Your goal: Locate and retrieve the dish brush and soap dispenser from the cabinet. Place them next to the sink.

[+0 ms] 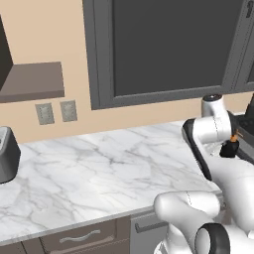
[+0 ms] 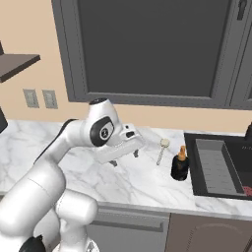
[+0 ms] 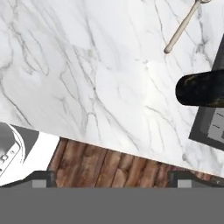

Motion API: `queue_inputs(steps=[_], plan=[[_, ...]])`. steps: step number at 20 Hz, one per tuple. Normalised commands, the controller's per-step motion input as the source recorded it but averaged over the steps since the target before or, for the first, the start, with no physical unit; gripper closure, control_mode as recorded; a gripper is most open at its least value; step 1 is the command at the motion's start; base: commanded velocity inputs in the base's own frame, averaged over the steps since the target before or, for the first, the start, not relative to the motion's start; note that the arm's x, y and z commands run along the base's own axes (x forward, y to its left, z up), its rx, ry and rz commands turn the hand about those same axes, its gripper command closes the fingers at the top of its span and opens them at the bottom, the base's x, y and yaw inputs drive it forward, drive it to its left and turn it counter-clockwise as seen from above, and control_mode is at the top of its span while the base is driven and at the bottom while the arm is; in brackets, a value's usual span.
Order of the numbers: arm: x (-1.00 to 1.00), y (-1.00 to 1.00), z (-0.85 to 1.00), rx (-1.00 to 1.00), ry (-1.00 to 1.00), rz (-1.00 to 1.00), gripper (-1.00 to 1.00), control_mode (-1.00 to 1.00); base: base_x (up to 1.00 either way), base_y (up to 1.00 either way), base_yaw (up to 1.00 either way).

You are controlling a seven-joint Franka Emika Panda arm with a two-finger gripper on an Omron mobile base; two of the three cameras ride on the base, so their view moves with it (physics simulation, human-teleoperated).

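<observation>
Scanning from the left in my right base view, I see the grey-brown cabinet (image 2: pixel 17 64) shelf board high on the wall, then a broad bare stretch of white marble table (image 2: pixel 142 182) running out to its front edge, with free room on all sides of the arm. My pincer (image 2: pixel 125 158) hangs well above the marble, jaws spread as wide as they go, holding nothing and touching nothing. The white arm rises from the lower left, bends at the elbow and reaches forward with the hand angled down. Just right of the pincer lies the dish brush (image 2: pixel 162 150), flat on the table. Beside it the soap dispenser (image 2: pixel 180 165) stands upright, close to the raised rim of the dark sink (image 2: pixel 189 162).
</observation>
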Motion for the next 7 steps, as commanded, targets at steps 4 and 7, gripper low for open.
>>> queue_inputs(steps=[4,7], plan=[[-0.14,0.86,0.39,-0.16,0.08,0.19,-1.00,-1.00,0.00,0.00,0.00],[-0.18,0.80,0.42,-0.15,0.12,0.26,-1.00,-1.00,0.00,0.00,0.00]])
